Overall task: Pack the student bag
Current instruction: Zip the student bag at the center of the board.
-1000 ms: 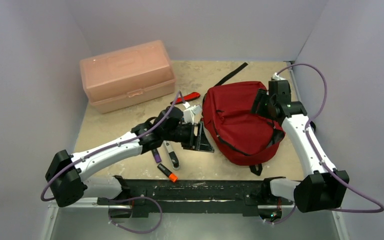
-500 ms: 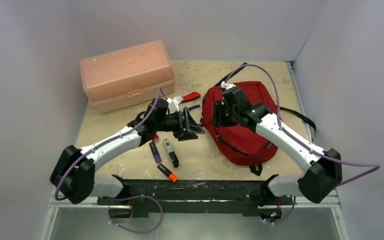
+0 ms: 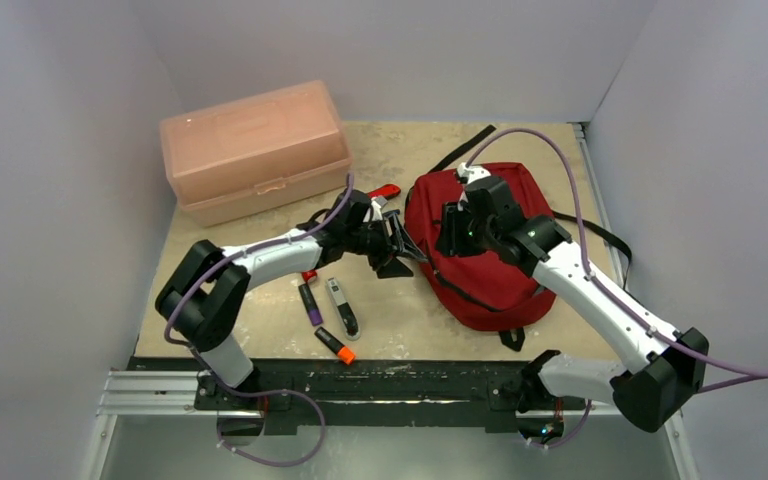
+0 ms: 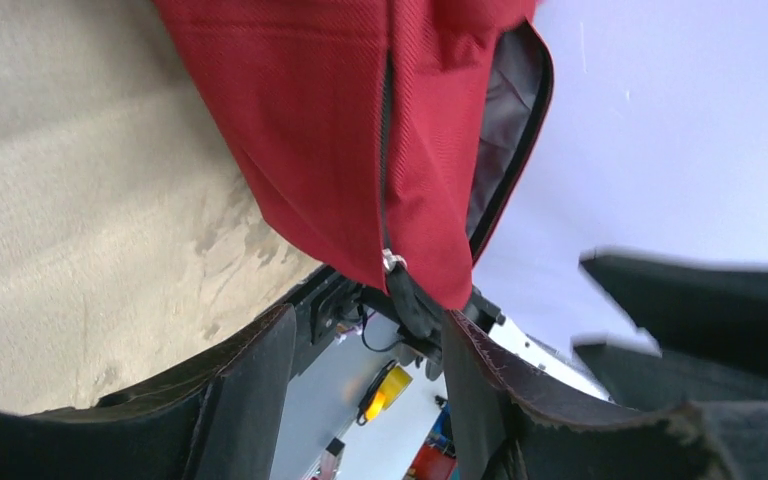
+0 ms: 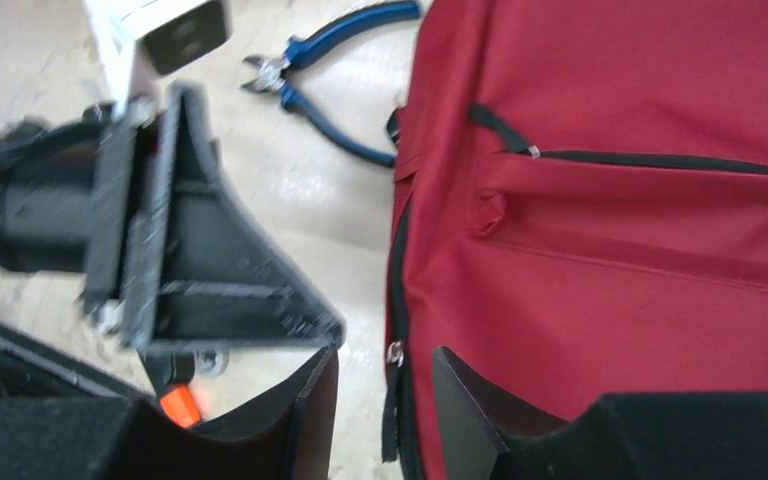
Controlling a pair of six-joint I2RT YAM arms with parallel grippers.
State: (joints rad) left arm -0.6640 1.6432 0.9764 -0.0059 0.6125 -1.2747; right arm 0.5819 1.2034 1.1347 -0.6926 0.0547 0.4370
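Far left from above: pink box (image 3: 255, 150) at the back, orange-tipped marker (image 3: 335, 346) near the front. Clear only in the right wrist view: blue pliers (image 5: 320, 70) just beside the student bag (image 3: 490, 270), lying a little left of centre. Left gripper (image 4: 365, 335): jaws apart at the bag's edge, contact unclear; seen only from its wrist: grey lining inside an unzipped opening. Right gripper (image 5: 382, 365): jaws apart, framing the side zipper pull, nothing clamped.
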